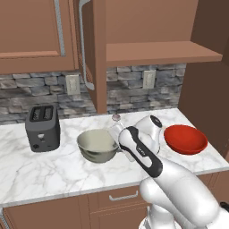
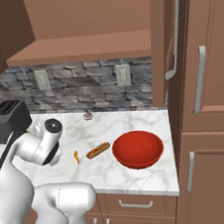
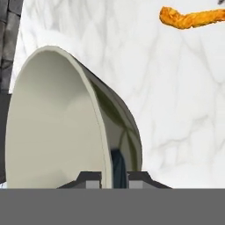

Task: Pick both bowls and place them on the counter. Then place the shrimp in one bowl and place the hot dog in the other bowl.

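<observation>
The grey-beige bowl (image 1: 97,145) stands upright on the white marble counter (image 1: 53,172), just right of a toaster. My gripper (image 3: 114,178) is shut on this bowl's right rim (image 3: 103,132), one fingertip inside the wall and one outside. At the counter's right end rests the red bowl (image 1: 185,138), also seen as the red bowl (image 2: 138,149) in the right base view. The hot dog (image 2: 98,150) lies just left of the red bowl. The thin orange shrimp (image 2: 76,156) lies left of the hot dog; in the hand view the shrimp (image 3: 193,18) is beyond the grey-beige bowl.
A black toaster (image 1: 43,128) stands at the left of the counter. A small pinkish bulb (image 2: 88,115) sits near the stone backsplash. An open cabinet shelf (image 1: 161,53) hangs overhead, its door (image 1: 87,44) swung out. A tall wooden cabinet (image 2: 210,121) bounds the counter's right end.
</observation>
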You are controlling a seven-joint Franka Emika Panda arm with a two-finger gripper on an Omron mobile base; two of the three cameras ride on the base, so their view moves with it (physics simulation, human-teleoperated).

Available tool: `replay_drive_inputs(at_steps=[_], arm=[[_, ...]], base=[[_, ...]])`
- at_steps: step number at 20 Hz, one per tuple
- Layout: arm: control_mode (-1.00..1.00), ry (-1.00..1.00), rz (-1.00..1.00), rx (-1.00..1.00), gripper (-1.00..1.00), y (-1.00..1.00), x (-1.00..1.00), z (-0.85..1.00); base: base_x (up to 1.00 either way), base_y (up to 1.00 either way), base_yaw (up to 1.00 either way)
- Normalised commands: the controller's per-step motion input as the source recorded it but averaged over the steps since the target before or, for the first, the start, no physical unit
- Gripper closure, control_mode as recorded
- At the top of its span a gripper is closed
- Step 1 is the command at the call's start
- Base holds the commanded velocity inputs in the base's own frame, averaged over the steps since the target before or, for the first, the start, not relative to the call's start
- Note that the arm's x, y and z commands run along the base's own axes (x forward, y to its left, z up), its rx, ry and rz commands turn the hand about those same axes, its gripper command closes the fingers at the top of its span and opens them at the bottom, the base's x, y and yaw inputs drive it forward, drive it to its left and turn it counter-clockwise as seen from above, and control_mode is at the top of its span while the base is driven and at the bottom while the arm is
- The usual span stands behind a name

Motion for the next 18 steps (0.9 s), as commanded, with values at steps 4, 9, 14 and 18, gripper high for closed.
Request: replay_drive_inputs(at_steps=[4,9,14,18], arm=[[-1.0,0.0,0.0,0.0,1.0,0.0,0.0,-0.35],[-1.0,-0.04,0.0,0.0,1.0,0.0,0.0,-0.42],[-1.0,-0.05,0.0,0.0,1.0,-0.01,0.0,-0.47],[-1.0,-0.02,0.0,0.0,-1.0,-0.07,-0.04,-0.21]], base=[[0.0,0.0,0.0],[0.0,0.0,0.0],[0.0,0.0,0.0],[0.0,0.0,0.0]])
